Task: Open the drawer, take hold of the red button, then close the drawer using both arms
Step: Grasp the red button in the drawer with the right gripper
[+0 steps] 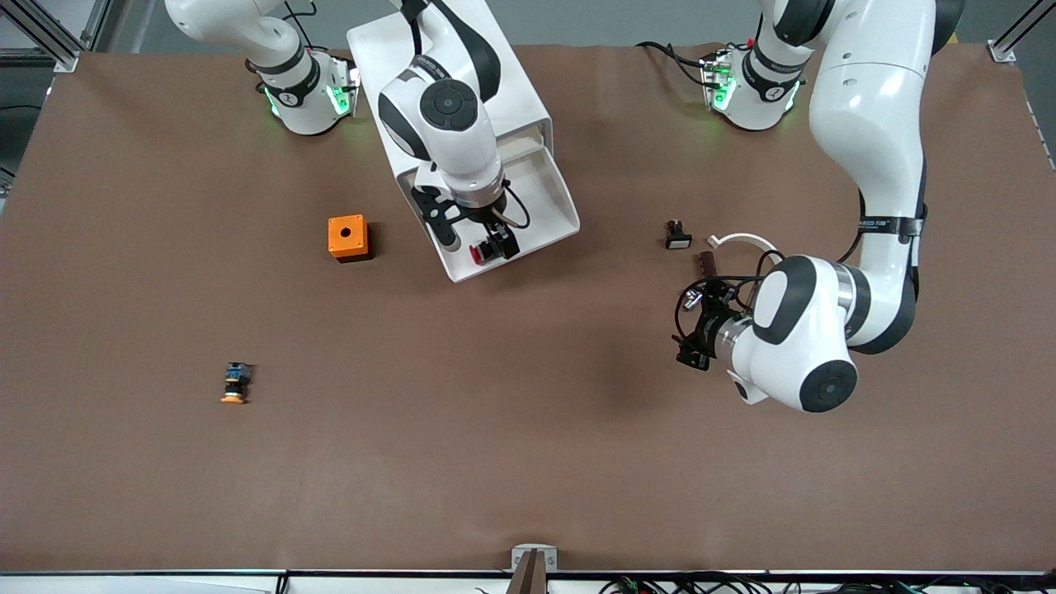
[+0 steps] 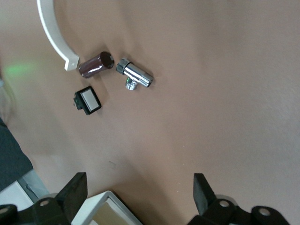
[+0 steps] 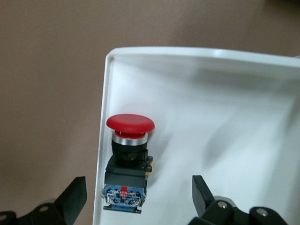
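Observation:
The drawer [image 1: 551, 205] stands pulled out of the white cabinet [image 1: 520, 91], toward the front camera. The button [image 1: 477, 254] lies on its side in the drawer's corner nearest that camera. It has a red cap and a black-and-blue body [image 3: 127, 159], and it rests against the drawer's rim [image 3: 101, 140]. My right gripper [image 1: 495, 245] hangs low over it, open, its fingers either side of the button's body [image 3: 138, 197] without touching. My left gripper [image 1: 686, 332] hovers open and empty over bare table [image 2: 139, 192] toward the left arm's end.
An orange box [image 1: 347, 238] with a hole sits beside the drawer. An orange-capped button [image 1: 235, 384] lies nearer the front camera. Near my left gripper lie a black white-faced button [image 2: 87, 101], a brown cylinder [image 2: 96, 64], a chrome fitting [image 2: 136, 75] and a white arc [image 2: 49, 33].

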Robot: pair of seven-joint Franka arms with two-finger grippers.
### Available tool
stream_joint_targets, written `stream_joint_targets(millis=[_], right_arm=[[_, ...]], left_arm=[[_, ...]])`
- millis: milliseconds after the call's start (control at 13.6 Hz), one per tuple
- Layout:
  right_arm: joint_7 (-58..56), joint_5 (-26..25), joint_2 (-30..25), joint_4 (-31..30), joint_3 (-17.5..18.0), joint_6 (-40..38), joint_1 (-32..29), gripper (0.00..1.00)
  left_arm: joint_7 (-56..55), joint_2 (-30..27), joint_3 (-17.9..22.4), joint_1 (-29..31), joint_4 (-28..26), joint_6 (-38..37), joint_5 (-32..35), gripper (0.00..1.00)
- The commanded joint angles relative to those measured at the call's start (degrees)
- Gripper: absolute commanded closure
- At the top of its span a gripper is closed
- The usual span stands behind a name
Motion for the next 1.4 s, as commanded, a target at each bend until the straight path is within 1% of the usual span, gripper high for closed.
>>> stream_joint_targets(millis=[0,74,147,369,516,590,664,811,885,959,1032,1106,1180,1253,1327], right_arm=[[1.5,-0.1,0.5,-0.6,-0.5,1.6,1.2,0.06],[1.5,-0.1,0.6,-0.6,-0.5,1.8,1.2,0.13],[1.4,-0.2,0.5,-0.6,-0.5,1.8,1.2,0.23],[0.2,-0.2,0.5,-0.1,-0.4,1.6,1.1,0.70],[-1.7,-0.2,0.4,0.2,-0.4,1.1,1.0,0.97],[-2.4,-0.2,0.3,0.2,-0.4,0.8,0.6,0.99],[-3.0,-0.1,0.1,0.7,-0.5,0.2,0.4,1.00],[-5.2,0.2,-0.1,3.7,-0.3,-3.9,-1.6,1.00],[-6.6,0.2,-0.2,5.5,-0.2,-5.7,-2.9,1.00],[-9.4,0.9,-0.4,7.0,0.0,-7.7,-4.6,1.00],[-14.1,2.9,-0.5,8.6,0.0,-9.8,-6.0,1.00],[-18.8,4.6,-0.6,10.0,0.0,-12.3,-8.0,1.00],[-22.8,5.1,-0.6,11.4,0.0,-14.5,-10.5,1.00],[-27.6,5.1,-0.6,12.8,0.0,-16.7,-12.9,1.00],[-32.4,5.1,-0.5,13.2,0.0,-17.2,-15.3,1.00]], left_arm=[[8.1,-1.9,1.0,-0.1,-0.4,0.5,1.3,0.01],[10.1,-2.6,1.7,-0.1,-0.5,0.5,1.3,0.01],[13.3,-3.3,2.0,-0.1,-0.4,0.5,1.3,0.01],[24.3,-5.8,2.8,-0.1,-0.7,1.7,1.3,0.01],[25.3,-6.3,2.5,-0.1,-0.9,2.3,3.9,0.01],[26.6,-6.7,2.2,0.0,-0.9,3.3,5.2,0.01],[29.0,-7.0,2.2,-0.6,-1.0,3.9,6.1,0.01],[33.7,-7.7,1.8,-1.4,-1.0,5.3,9.8,0.01],[38.0,-8.6,0.9,-1.2,-1.3,6.6,11.3,0.01],[44.9,-9.1,0.5,-0.8,-1.8,6.8,11.7,0.01],[50.3,-9.2,0.5,-0.8,-1.8,6.9,11.7,0.01],[52.4,-9.1,0.5,-1.1,-1.9,6.9,11.7,0.01],[53.2,-9.1,0.4,-1.4,-2.6,7.8,11.7,0.01],[53.4,-9.1,-0.2,-1.5,-3.7,9.9,11.7,0.01],[53.5,-8.8,-1.1,-1.6,-5.3,12.7,11.7,0.01]])
